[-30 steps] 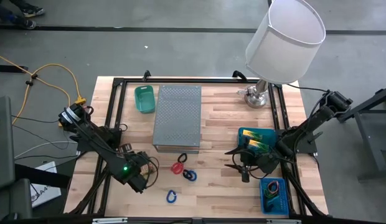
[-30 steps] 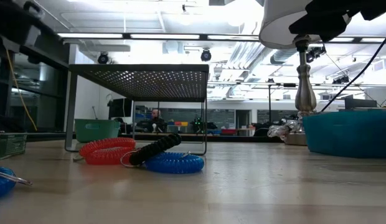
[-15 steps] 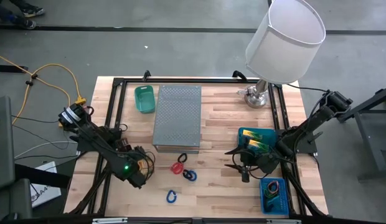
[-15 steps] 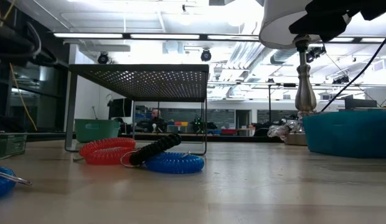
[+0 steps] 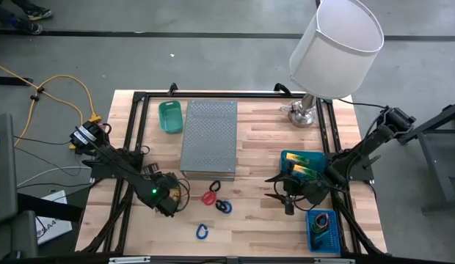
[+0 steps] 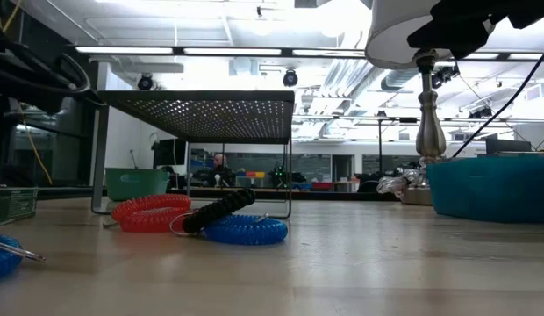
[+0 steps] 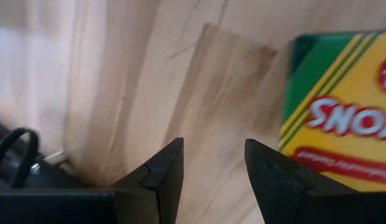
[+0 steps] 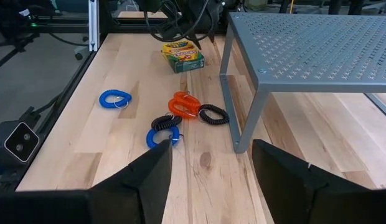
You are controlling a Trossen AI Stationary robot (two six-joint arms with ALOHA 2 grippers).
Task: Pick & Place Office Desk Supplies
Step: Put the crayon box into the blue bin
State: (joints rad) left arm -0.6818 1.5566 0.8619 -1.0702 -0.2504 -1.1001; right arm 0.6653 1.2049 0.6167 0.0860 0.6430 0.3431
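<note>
A yellow-green printed packet [image 8: 183, 55] lies flat on the wooden table near its left side. My left gripper [image 7: 211, 163] hangs open just above the wood, pointing steeply down, with the packet [image 7: 342, 118] beside one finger and not between them. In the high view the left gripper [image 5: 167, 199] covers the packet. Red [image 5: 209, 197], dark [image 5: 216, 187] and blue [image 5: 202, 232] coil bands lie on the table in front of the grey perforated box [image 5: 209, 138]. My right gripper [image 5: 286, 194] waits open at the right, holding nothing.
A green bin [image 5: 169, 116] stands at the far left of the box. A lamp [image 5: 334, 44] rises at the far right. Two blue trays [image 5: 289, 158] [image 5: 312, 233] with supplies sit along the right edge. A black frame [image 5: 132, 125] borders the table.
My left gripper has sunk toward the table and drifted toward the far side, over the yellow-green packet, staying open. The coil bands and my right arm have kept still.
</note>
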